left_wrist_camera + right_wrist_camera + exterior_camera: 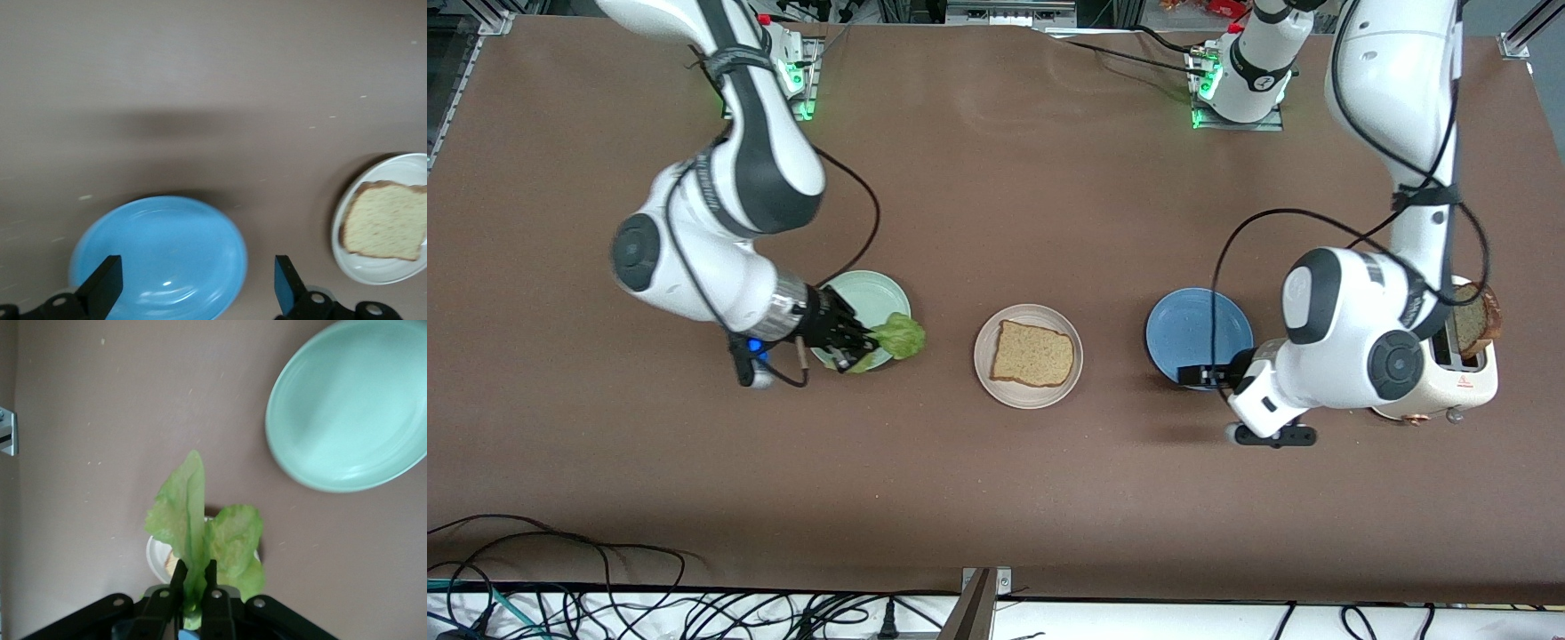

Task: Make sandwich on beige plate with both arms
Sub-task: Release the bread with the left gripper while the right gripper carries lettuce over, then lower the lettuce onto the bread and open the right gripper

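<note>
One slice of bread [1034, 354] lies on the beige plate [1040, 397] at the table's middle. My right gripper [861, 349] is shut on the stem of a ruffled green lettuce leaf [900, 335], held over the mint-green plate's [863, 298] edge toward the beige plate. In the right wrist view the lettuce leaf [200, 520] hangs from the right gripper [193, 577], hiding most of the beige plate [156, 559]. My left gripper [1193, 375] is open and holds nothing, over the blue plate's [1199, 329] near edge. The left wrist view shows the left gripper [197, 290], the blue plate [160, 253] and the bread [387, 220].
A white toaster [1463, 378] stands at the left arm's end of the table with a second bread slice [1478, 318] sticking out of it, partly hidden by the left arm. Cables lie along the table's near edge.
</note>
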{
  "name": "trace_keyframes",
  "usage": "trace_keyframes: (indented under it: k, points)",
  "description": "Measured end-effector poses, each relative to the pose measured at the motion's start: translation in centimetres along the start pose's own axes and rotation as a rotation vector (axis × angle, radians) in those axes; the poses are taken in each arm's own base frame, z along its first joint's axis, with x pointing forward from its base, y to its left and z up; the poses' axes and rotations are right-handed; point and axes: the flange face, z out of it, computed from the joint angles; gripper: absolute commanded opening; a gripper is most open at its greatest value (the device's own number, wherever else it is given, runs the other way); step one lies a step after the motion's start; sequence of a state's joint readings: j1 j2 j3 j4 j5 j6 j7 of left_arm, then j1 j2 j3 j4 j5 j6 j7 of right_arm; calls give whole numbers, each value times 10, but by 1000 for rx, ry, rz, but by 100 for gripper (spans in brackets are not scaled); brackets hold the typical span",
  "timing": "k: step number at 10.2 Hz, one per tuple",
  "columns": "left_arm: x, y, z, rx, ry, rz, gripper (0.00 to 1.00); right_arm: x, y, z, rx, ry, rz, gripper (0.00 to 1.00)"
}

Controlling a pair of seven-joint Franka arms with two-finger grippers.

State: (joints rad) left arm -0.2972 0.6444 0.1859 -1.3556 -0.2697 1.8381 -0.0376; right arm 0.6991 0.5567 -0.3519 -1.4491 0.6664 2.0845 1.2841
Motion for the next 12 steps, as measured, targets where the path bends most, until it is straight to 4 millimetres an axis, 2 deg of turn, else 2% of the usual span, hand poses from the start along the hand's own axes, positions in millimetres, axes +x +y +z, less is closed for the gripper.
trace_keyframes:
  k: [1,2,4,5,9,12]
  points:
    - [-5,-14,-21,88,10,14,100,-16,-7,17,21,-43,52,0]
    - [-10,-27,-40,161,14,21,100,-25,-15,33,33,-97,96,0]
    - [-18,-58,-65,238,2,41,100,-35,-19,67,27,-184,144,0]
    - [-20,-81,-74,241,-5,69,100,-41,-18,84,22,-212,167,0]
    - [-31,-192,-94,214,-36,110,100,-54,-6,150,21,-257,237,0]
    - [-48,-261,-116,198,-23,103,100,-48,-2,176,23,-256,265,0]
